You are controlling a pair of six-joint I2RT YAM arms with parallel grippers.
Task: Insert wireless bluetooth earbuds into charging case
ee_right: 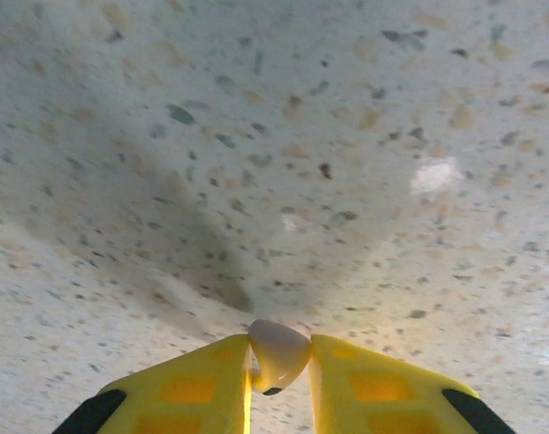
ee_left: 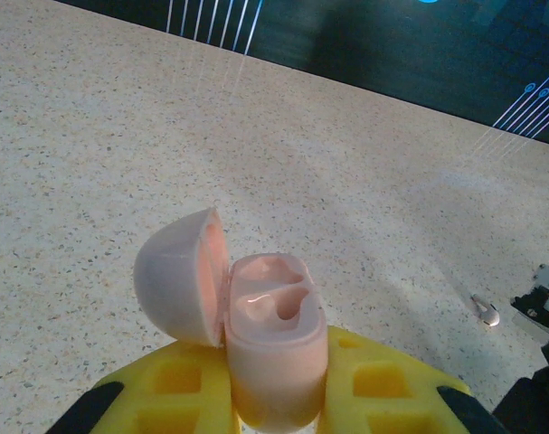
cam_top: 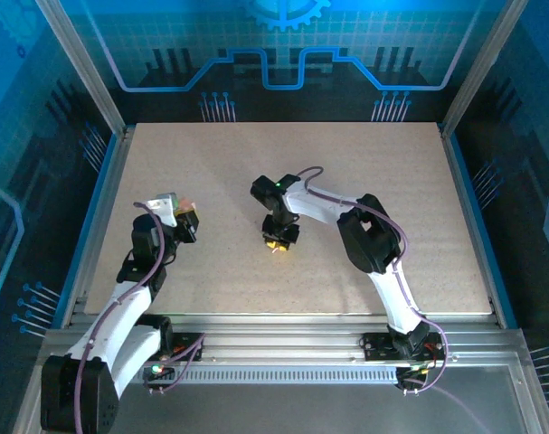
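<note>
Earbud (ee_right: 279, 354), pale: pinched in the nearly closed right hand (cam_top: 279, 237), low over the counter (cam_top: 392, 181). Charging case (ee_left: 274, 344), lid open, is clamped in the left hand (cam_top: 185, 220) at 9 o'clock. Step judged: pickup. Next: carriage there, aligned insertion.

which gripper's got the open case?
The left gripper: it is shut on the pink charging case, lid flipped open. The right gripper pinches only a pale earbud down at the table.

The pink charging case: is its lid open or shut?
Open. The charging case has its lid swung left, exposing two wells.
</note>
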